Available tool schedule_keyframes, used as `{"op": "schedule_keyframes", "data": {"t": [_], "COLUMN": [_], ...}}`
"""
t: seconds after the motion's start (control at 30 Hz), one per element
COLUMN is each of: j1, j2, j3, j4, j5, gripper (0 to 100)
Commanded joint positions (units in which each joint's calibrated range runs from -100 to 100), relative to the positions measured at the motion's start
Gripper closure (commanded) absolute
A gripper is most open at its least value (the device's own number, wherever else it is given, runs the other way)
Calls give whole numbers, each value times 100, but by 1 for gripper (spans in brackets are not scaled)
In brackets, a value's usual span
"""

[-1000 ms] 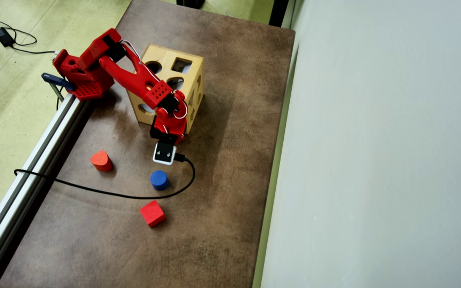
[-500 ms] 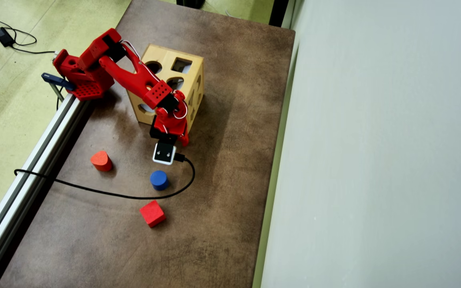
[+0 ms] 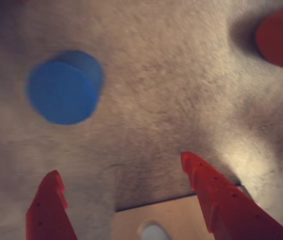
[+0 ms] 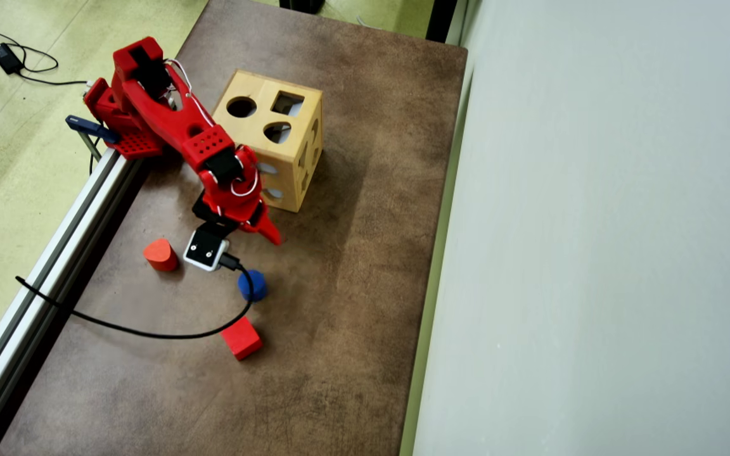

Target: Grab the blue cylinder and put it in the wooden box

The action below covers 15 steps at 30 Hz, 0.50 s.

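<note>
Tool: the red tool [image 3: 121,177] hangs over the brown counter [image 4: 352,329] with its two fingers [image 3: 216,195] spread apart and nothing between them (wrist view).
Blue cylinder: the blue cylinder [image 4: 253,285] stands upright on the counter, apart from the tool; in the wrist view it [image 3: 64,86] sits at upper left, outside the fingers.
Wooden box: the wooden box [image 4: 289,149] rests on the far part of the counter, just right of the red arm [image 4: 178,126] in the overhead view.
Other blocks: a red cube [image 4: 241,337] lies near the cylinder; an orange-red rounded block [image 4: 161,254] stands to the left.
Cable: a black cable [image 4: 149,332] curves past the cylinder's left edge (contact unclear).
</note>
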Motion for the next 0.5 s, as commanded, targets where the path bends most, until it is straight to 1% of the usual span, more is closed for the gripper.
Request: {"op": "schedule_keyframes", "data": {"t": [0.0, 0.17, 0.47], "j1": [164, 194, 194], "j2": [-134, 477, 1072], "j3": [-720, -1328, -1400], "j4": [-86, -376, -416], "j5": [20, 10, -44], "gripper": [63, 63, 63]}}
